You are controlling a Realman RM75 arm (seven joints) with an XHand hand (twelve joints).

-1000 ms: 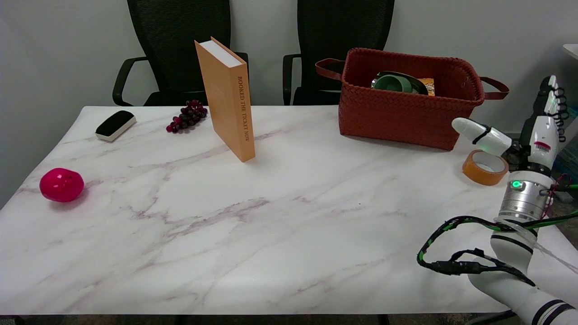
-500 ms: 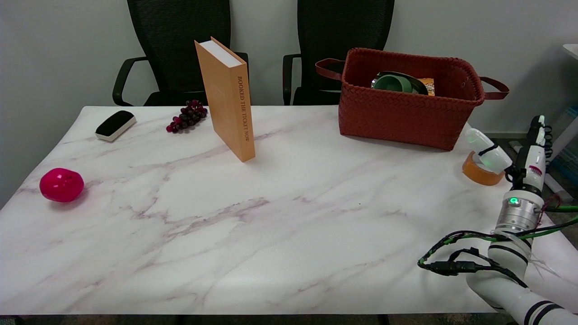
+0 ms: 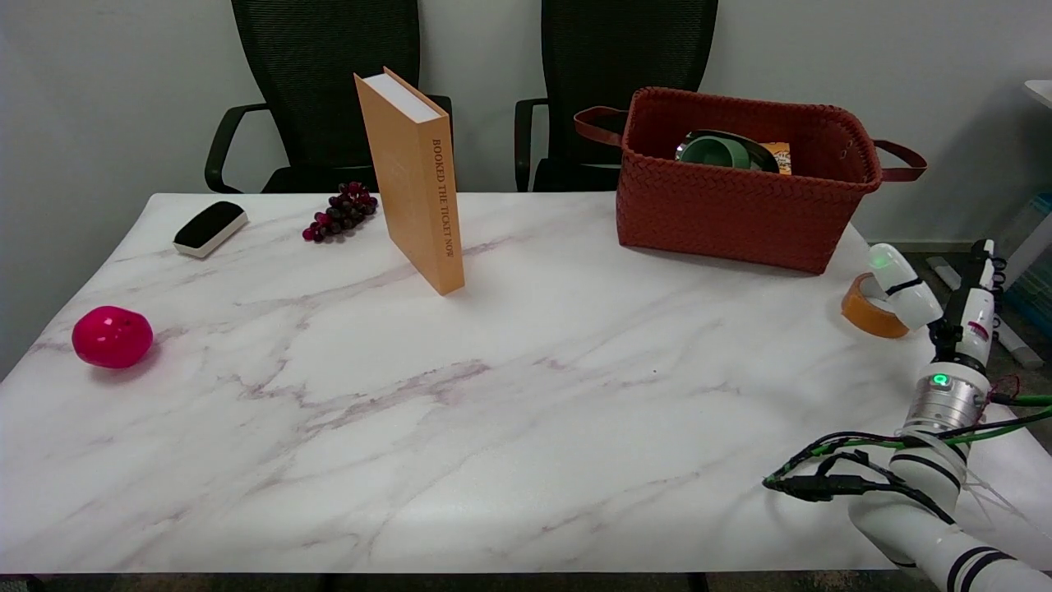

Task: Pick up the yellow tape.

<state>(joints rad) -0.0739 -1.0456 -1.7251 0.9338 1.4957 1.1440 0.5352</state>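
The yellow tape [image 3: 863,314], a flat roll, lies near the table's right edge, just in front of the red basket's right corner. My right hand [image 3: 945,308] is held about level directly to its right, wrist in front and fingers pointing to the back. The white thumb [image 3: 900,284] reaches left over the roll's right side and hides that part. The other fingers [image 3: 976,300] stand apart from the thumb, further right and off the roll. Nothing is gripped, and I cannot tell whether the thumb touches the tape.
A woven red basket [image 3: 740,205] with a green bowl inside stands behind the tape. An orange book [image 3: 415,177] stands upright at the middle back. Grapes [image 3: 341,210], a black eraser [image 3: 209,228] and a pink ball [image 3: 112,335] lie at the left. Two black chairs stand behind.
My right hand has come down and slightly right. Its thumb, earlier held above the roll, now lies over the tape's right side. The tape has not moved.
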